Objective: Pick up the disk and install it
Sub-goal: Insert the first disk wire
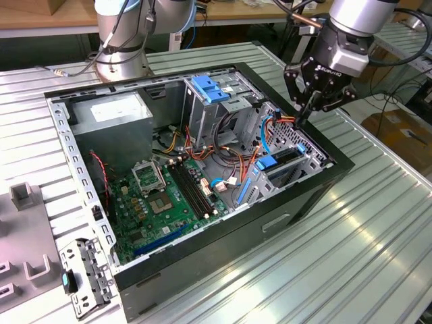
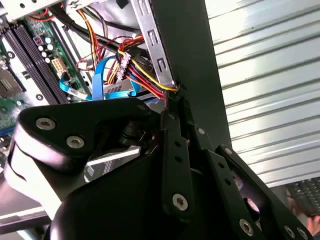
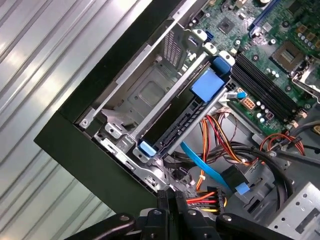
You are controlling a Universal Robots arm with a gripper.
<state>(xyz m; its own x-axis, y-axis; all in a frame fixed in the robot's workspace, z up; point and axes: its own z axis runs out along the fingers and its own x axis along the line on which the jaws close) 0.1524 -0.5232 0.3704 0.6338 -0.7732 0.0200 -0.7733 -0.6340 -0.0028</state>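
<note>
In the exterior view, a ribbed metal table is seen carrying an open computer case, with cluttered benches behind. A green motherboard is exposed inside the case. A drive cage is fitted in the corner toward the exterior view's right. The disk is judged to be standing on edge in that cage, and it is marked by its blue carrier. The gripper is held just above the far end of the cage. Its fingers are brought nearly together, most likely on a bundle of cables.

In the second wrist view, the gripper is shown with its fingers nearly closed, most likely on cables. Its tips are set just beside the case's black wall and right at the red and yellow cables.

In the first wrist view, the disk is seen lying along one slot of the drive cage, with blue plastic at both ends. The tips of the gripper are placed over the cables, apart from the disk.

Several risks can be judged from here. The cables could be snagged or dragged by the closed fingers, since the tips most likely hold them. The case wall or the cage edge could be struck if the gripper is lowered off line. The disk cannot be grasped while the fingers are nearly closed. Whether it is fully seated cannot be told.
</note>
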